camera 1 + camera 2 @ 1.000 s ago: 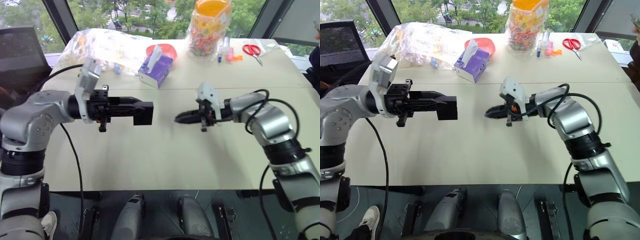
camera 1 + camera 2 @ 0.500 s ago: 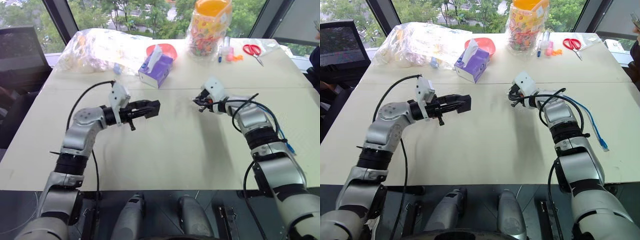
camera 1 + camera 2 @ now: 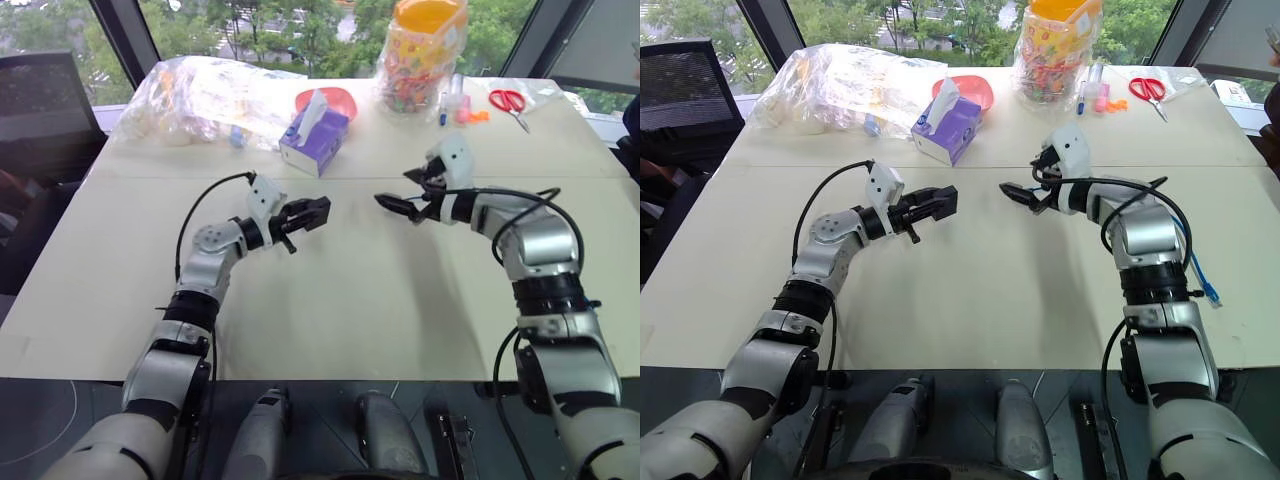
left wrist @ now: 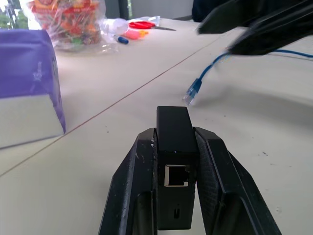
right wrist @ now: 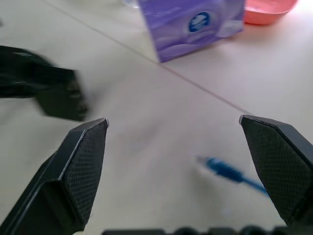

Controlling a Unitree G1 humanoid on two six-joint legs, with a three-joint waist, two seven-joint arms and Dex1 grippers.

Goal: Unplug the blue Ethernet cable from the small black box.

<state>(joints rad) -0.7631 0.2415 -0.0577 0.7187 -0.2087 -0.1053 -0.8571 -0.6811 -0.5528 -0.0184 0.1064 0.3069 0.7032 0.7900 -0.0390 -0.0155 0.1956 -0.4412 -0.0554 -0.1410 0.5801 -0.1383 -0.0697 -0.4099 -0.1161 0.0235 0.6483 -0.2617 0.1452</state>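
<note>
Cable out, port empty.
My left jaws (image 4: pixel 177 147) clench the box (image 4: pixel 175 142) mid-tabletop; right jaws (image 5: pixel 181 166) just sprang wide, dropping the cable (image 4: pixel 195 88) near the tabletop's middle. Unplug looks done.

A beige table (image 3: pixel 330 300) is seen. On it are laid a purple tissue box (image 3: pixel 313 140), a red bowl (image 3: pixel 335 100), a clear plastic bag (image 3: pixel 200 95), a snack jar (image 3: pixel 420 60), red scissors (image 3: pixel 507 100), and the blue Ethernet cable (image 3: pixel 1198 280).

a purple tissue box (image 3: pixel 313 140), red bowl (image 3: pixel 335 100), candy jar (image 3: pixel 421 55) and scissors (image 3: pixel 506 101) sat on the table (image 3: pixel 330 310).
</note>
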